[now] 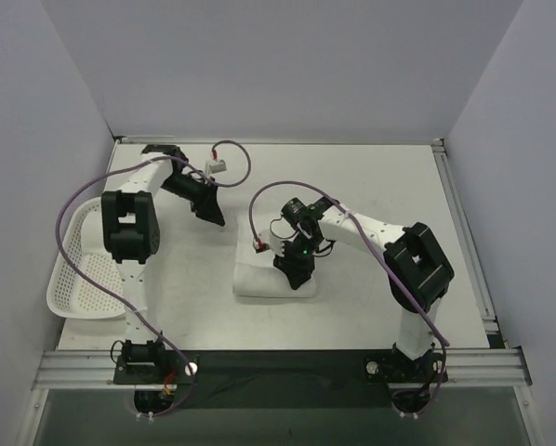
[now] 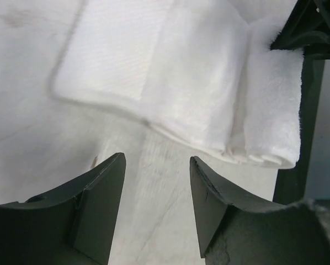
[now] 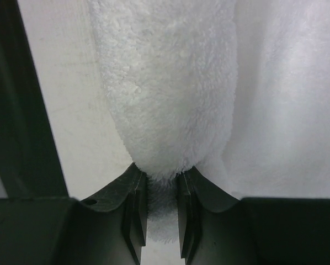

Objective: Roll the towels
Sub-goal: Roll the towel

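Terry cloth was pinched between the closed jaws of the right gripper, clamped on a thick rolled ridge of the towel. In the right wrist view that ridge ran straight up the frame away from the gripper, with flatter cloth spread to its right. From above, the towel lay at the centre of the bench, and the right gripper sat on its right-hand half.

The left gripper hung to the upper left of the towel, clear of it, jaws apart and holding nothing. Its own camera showed bare bench between its fingers and the towel beyond, with the flat unrolled part toward the upper left of the frame and the layered rolled end toward the right.

The right arm was plainly the nearer one, already on the cloth, and the roll would probably have to advance toward the flat part. The bench looked smooth and pale. A white perforated basket stood at the left edge, well apart from the towel.
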{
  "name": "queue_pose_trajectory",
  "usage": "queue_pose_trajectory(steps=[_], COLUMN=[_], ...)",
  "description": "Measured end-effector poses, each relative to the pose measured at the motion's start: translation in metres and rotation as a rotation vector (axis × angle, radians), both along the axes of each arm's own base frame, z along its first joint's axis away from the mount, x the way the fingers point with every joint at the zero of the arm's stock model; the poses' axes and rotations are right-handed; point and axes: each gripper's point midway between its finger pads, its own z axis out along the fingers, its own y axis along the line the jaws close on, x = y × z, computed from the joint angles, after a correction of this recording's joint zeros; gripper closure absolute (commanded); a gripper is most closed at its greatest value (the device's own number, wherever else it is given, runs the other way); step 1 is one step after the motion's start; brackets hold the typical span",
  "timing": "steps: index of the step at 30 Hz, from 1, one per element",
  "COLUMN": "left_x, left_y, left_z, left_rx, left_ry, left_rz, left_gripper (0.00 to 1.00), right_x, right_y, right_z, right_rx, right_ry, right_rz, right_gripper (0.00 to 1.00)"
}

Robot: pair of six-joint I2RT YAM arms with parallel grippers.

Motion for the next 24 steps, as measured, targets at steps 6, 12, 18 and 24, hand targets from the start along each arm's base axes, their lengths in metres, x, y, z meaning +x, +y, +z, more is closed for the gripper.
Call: queue_pose_trajectory(steps=[6, 12, 18, 24], left_x=[0.025, -0.002, -0.031, -0.048], left_y=[0.063, 0.089, 0.083, 0.059], left_z=[0.065, 0.113, 0.153, 0.168], left_rx=[-0.002, 0.038, 0.080, 0.057], left_ry=[-0.169, -0.420, -0.681, -0.758], left_rz=[0.208, 0.324, 0.385, 0.377], left_gripper=[0.39, 0.20, 0.03, 0.03], right_x=[-0.020, -0.040, -0.039, -0.026], right_y=[-0.007, -0.006, -0.006, -0.005], right_z=[0.002, 0.001, -0.004, -0.007], right_rx=[-0.066, -0.123, -0.172, -0.238], right_ry=[0.230, 0.493, 0.741, 0.873], right_rz=[-0.047, -0.106, -0.213, -0.288], right_gripper=[1.00, 1.00, 1.00, 1.00])
